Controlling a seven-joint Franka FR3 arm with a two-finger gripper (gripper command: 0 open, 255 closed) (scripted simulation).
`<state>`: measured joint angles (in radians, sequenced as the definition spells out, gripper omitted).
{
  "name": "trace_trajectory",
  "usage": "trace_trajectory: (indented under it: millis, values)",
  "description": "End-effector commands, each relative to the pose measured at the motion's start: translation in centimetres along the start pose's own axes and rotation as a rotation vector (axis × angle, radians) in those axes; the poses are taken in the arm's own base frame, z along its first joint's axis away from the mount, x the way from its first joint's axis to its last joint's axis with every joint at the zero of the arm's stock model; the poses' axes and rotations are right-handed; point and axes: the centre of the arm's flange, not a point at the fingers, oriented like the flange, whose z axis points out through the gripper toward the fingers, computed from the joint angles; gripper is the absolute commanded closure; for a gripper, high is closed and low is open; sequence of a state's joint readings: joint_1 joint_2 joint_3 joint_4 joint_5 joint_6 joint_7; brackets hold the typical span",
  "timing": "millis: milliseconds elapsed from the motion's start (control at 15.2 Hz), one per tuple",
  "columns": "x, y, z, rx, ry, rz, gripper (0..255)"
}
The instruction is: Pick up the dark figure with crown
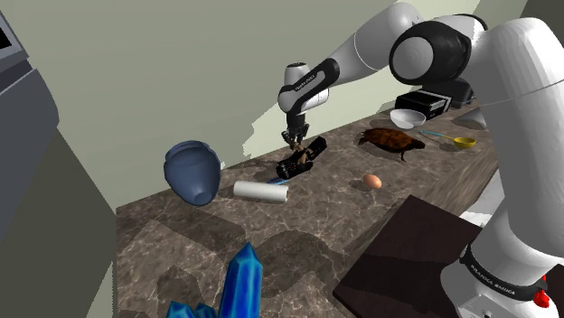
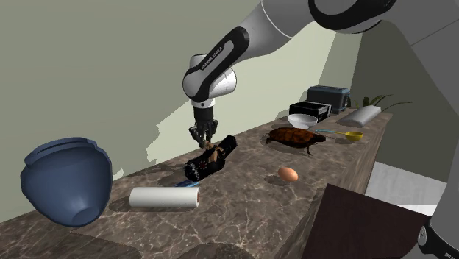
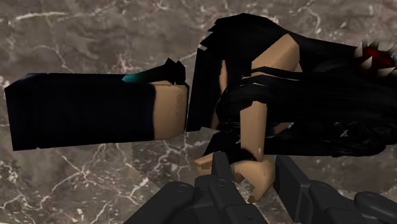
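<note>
The dark figure point(image 1: 301, 161) point(image 2: 208, 162) lies on its side on the brown marble counter point(image 1: 307, 226), between a white roll and a turtle. It has a black body, tan limbs and long black hair point(image 3: 280, 108), with a red spiked crown point(image 3: 375, 60) at its head end. My gripper point(image 1: 296, 142) point(image 2: 206, 140) point(image 3: 253, 175) points straight down onto the figure's middle. Its two black fingers stand close on either side of a tan limb point(image 3: 249, 137) and clasp it. The figure's body still rests on the counter.
A white roll point(image 1: 260, 191) and a tipped blue pot point(image 1: 192, 170) lie at the shoulder view's left of the figure. At its right are a brown egg point(image 1: 372, 181), a turtle point(image 1: 390, 140), a white bowl point(image 1: 408, 118) and a yellow spoon point(image 1: 463, 142). Nearer the stand are a blue crystal point(image 1: 242, 285) and a dark board point(image 1: 407, 257).
</note>
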<state>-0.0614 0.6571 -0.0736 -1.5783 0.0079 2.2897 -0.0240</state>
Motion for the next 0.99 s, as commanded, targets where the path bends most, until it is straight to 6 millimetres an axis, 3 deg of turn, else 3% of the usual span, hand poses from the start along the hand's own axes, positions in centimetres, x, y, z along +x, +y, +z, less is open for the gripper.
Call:
trace_trajectory:
  millis: [0, 462, 924]
  values:
    - [0.0, 0.0, 0.0, 0.000, 0.000, 0.000, 255]
    - [0.0, 0.0, 0.0, 0.000, 0.000, 0.000, 255]
    - [0.2, 0.1, -3.6, 0.000, 0.000, 0.000, 255]
